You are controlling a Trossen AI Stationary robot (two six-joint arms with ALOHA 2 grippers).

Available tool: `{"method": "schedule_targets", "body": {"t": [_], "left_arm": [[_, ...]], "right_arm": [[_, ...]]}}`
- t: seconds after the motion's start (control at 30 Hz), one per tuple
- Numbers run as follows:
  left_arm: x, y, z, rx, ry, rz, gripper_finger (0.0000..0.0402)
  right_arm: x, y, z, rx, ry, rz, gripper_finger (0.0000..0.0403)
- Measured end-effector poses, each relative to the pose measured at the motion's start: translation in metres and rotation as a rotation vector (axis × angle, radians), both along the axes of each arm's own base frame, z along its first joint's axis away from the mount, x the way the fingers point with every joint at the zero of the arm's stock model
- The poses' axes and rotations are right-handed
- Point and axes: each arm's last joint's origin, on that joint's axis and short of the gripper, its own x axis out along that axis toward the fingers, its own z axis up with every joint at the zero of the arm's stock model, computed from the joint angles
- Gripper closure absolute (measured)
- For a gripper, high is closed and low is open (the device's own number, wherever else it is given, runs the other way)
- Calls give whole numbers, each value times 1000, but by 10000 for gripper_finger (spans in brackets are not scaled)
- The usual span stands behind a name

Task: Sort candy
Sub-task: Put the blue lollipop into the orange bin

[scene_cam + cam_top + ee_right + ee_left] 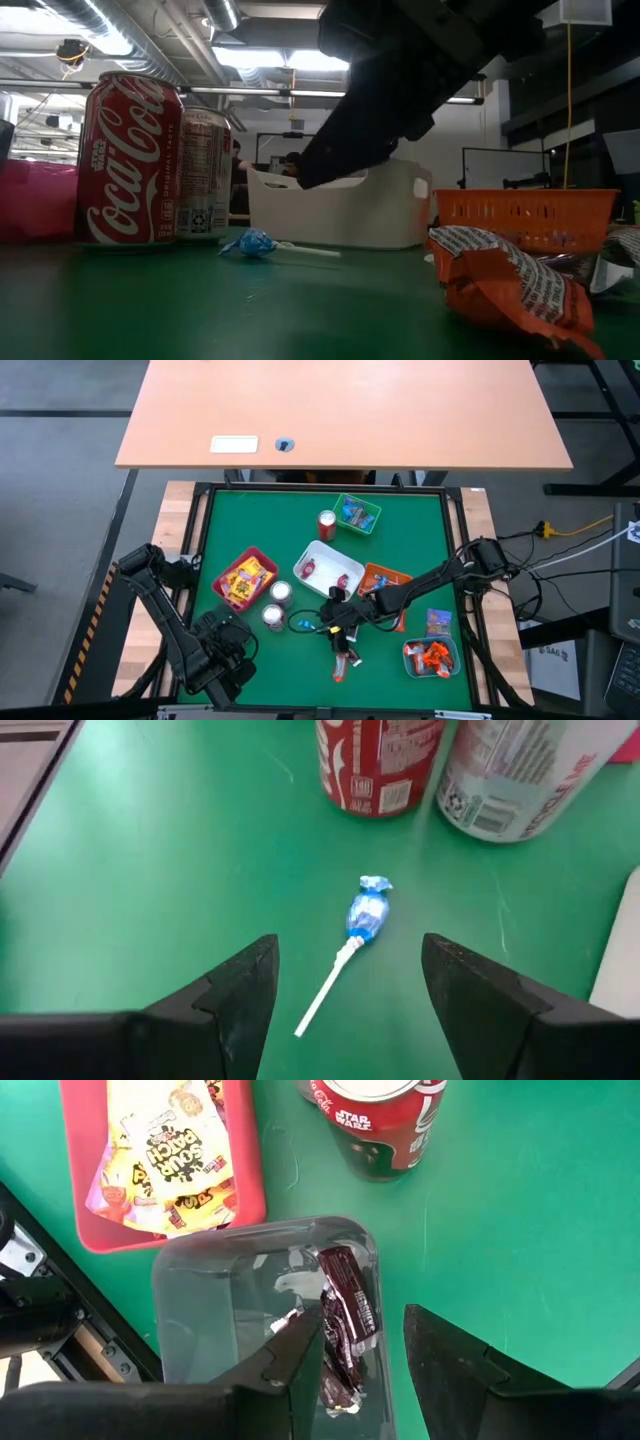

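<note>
My right gripper (345,995) is spread wide, nothing between the fingers, and dead ahead on the green felt lies the lollipop (364,916): a blue crinkly wrapper twisted round a small hard head, with a thin white stick trailing back toward me. I'd judge it feather-light and quick to skid on the mat. The stick is too slim and would roll, so the wrapped head is where I'd pinch, across its width, where the film gives a little. Just beyond it stand two cans, a red cola can (381,765) and a silver can (520,775), rigid and smooth, close enough to bump.

Over on the other side, my left gripper (362,1352) hangs parted above a clear plastic tray (195,1295) holding dark bars (350,1305) in glossy, slippery wrappers. Beside it sits a red tray (250,1170) of yellow packets (165,1155), soft and pillowy.

Near the front edge, an orange packet (510,285) lies crumpled, and a white tray (322,558) stands behind.
</note>
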Motion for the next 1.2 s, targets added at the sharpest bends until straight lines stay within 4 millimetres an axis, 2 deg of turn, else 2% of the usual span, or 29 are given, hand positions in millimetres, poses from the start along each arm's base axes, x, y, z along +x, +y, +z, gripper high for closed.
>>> {"method": "schedule_targets", "body": {"t": [0.17,0.37,0.57,0.7,0.9,1.03,1.2], "left_arm": [[0,0,0,0,0,0,273],[0,0,0,-1,-1,0,273],[0,0,0,-2,-2,0,273],[0,0,0,-3,-3,1,273],[1,-1,0,-7,-9,0,273],[1,-1,0,-11,-19,0,273],[2,-2,0,-5,-40,-3,273]], "right_arm": [[6,2,9,8,-32,2,157],[15,9,30,17,-54,8,157],[7,22,29,-41,-34,-83,157],[2,32,18,-102,-6,-141,157],[2,46,-14,-127,48,-121,157],[3,45,-32,-145,86,-150,157],[8,36,-38,-138,105,-169,164]]}}
